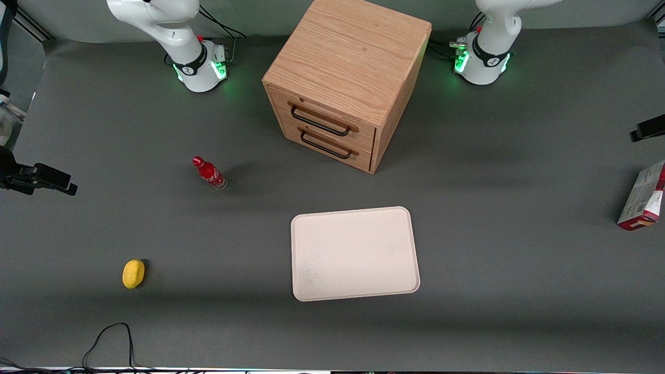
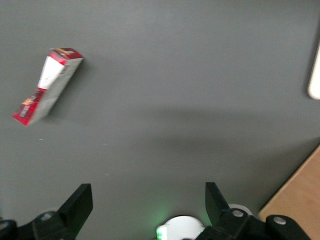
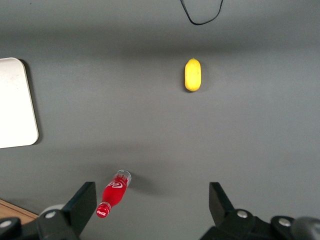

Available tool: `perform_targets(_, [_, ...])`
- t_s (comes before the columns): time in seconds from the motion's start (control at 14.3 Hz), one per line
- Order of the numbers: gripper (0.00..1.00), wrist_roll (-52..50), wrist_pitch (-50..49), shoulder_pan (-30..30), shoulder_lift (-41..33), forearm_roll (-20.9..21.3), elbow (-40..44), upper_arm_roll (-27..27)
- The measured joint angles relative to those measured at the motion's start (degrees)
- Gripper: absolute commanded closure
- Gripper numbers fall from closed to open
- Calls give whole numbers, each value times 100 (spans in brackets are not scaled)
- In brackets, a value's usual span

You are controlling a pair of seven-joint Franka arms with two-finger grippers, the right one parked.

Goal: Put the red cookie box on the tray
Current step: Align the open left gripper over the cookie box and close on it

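Dark grey tabletop, with one wooden drawer cabinet as landmark. Toward the parked arm's end from it: one yellow lemon-like piece, one red Coca-Cola bottle. Nearer the front camera than it: one bare tray. Toward the working arm's end: one red cookie box, print unreadable. Gripper raised above the table, fingers spread, holding nothing.
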Motion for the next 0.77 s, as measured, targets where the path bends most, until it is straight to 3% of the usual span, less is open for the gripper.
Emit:
perform_targets(0.42, [0, 3079, 502, 1675, 635, 387, 164, 27])
perform_targets(0.77, [0, 4305, 1144, 2160, 1297, 477, 311, 24])
